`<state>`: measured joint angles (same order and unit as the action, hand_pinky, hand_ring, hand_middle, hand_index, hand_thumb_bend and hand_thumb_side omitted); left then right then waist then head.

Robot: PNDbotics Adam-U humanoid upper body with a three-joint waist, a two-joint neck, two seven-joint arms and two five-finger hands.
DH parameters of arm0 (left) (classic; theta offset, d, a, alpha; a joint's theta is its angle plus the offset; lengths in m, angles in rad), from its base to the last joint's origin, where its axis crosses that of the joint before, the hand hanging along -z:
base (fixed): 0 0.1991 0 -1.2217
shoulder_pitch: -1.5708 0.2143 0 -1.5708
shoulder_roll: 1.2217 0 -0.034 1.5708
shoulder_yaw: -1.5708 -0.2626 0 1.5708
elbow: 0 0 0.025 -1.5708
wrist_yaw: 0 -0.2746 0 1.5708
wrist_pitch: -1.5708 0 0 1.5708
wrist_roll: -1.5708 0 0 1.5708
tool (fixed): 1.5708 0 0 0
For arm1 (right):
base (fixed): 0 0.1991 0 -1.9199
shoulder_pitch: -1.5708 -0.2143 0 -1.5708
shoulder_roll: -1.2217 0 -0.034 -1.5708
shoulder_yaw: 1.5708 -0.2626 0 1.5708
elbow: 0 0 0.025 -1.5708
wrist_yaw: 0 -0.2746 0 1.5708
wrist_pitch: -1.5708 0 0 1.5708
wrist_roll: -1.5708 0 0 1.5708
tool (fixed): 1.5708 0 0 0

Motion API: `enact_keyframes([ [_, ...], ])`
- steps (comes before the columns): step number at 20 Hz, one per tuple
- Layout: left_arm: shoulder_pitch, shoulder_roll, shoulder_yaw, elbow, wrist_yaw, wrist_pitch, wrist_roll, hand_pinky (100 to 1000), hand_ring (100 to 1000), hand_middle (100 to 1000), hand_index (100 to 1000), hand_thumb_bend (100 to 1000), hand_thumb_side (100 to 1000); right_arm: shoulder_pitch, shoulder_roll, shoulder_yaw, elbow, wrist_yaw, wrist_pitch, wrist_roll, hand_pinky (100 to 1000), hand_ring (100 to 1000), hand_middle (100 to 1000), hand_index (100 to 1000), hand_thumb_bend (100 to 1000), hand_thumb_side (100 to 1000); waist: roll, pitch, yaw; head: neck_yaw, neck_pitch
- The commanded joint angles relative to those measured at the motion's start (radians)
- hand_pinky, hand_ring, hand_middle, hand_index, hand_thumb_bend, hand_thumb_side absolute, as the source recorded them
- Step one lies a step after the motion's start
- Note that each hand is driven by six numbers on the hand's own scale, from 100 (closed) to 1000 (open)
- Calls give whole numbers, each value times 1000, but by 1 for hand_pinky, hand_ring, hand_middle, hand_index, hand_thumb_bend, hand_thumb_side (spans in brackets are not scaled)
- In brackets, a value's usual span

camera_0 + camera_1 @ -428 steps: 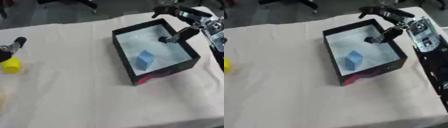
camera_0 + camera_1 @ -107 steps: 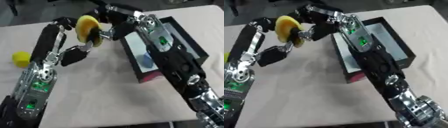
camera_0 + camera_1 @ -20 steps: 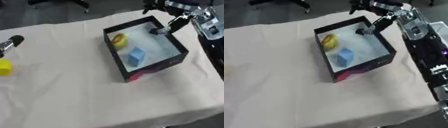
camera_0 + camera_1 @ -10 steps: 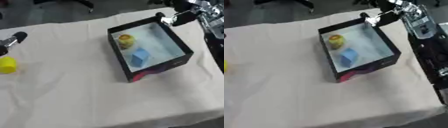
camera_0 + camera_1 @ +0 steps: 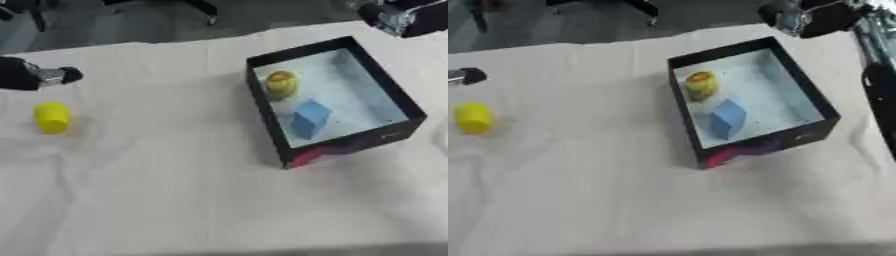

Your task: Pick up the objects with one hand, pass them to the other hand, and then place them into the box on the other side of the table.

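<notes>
While the black box (image 5: 262, 102) sits toward the right side of the cloth-covered table (image 5: 175, 190), two things lie on its pale floor: a yellow ring-shaped object (image 5: 281, 83) near the far left corner, close against the left wall, and a blue block (image 5: 309, 118) just nearer the camera, resting flat on a face. The two are close together but whether they touch cannot be told. The box's near outer wall shows a patch of pink and red (image 5: 732, 152).

At the far left of the table a yellow cylinder (image 5: 52, 117) lies on its side on the cloth, well apart from the box. Just beyond it, the robot's left hand (image 5: 35, 76) enters from the left edge, black with a silver part and a rounded dark tip; it hovers near the cylinder without touching it, and whether its fingers are curled or straight cannot be told.

The right hand (image 5: 807, 19) shows at the top right, above the far right corner of the box and outside it. It holds nothing that can be seen, and its finger posture is too blurred to judge. The right forearm (image 5: 878, 65) runs down the right edge of the right eye view.
</notes>
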<state>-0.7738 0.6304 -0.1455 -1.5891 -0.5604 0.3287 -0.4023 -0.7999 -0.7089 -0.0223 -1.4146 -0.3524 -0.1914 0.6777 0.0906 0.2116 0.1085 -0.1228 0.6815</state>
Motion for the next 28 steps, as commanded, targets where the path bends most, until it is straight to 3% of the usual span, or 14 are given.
enact_keyframes([
  [1,-52,66,9,80,43,-78,-66,848,840,777,843,798,254,-12,-36,-6,-30,-18,16,-12,1000,1000,807,1000,221,100,2,-51,-2,14,-14],
  [8,-177,114,-11,301,14,-259,-194,848,851,785,823,822,132,-10,-33,4,-40,-17,19,-10,1000,1000,800,1000,221,100,4,-50,-2,58,-14],
  [15,-273,83,-7,541,-144,-343,-279,857,868,790,827,862,100,-8,-27,10,-46,-9,6,-6,1000,1000,794,1000,220,100,-3,-43,-6,80,-23],
  [19,-312,53,1,629,-216,-399,-320,861,873,791,820,822,100,-10,-22,13,-50,-2,-4,-1,1000,1000,793,1000,219,100,-9,-32,-11,98,-36],
  [23,-332,35,13,687,-272,-424,-348,862,869,784,804,753,100,-18,-18,16,-53,6,-16,2,1000,1000,790,1000,221,100,-14,-15,-22,117,-54],
  [28,-348,16,44,758,-375,-411,-332,857,867,780,796,750,100,-26,-15,21,-56,18,-26,6,1000,1000,787,1000,220,100,-14,5,-39,133,-75],
])
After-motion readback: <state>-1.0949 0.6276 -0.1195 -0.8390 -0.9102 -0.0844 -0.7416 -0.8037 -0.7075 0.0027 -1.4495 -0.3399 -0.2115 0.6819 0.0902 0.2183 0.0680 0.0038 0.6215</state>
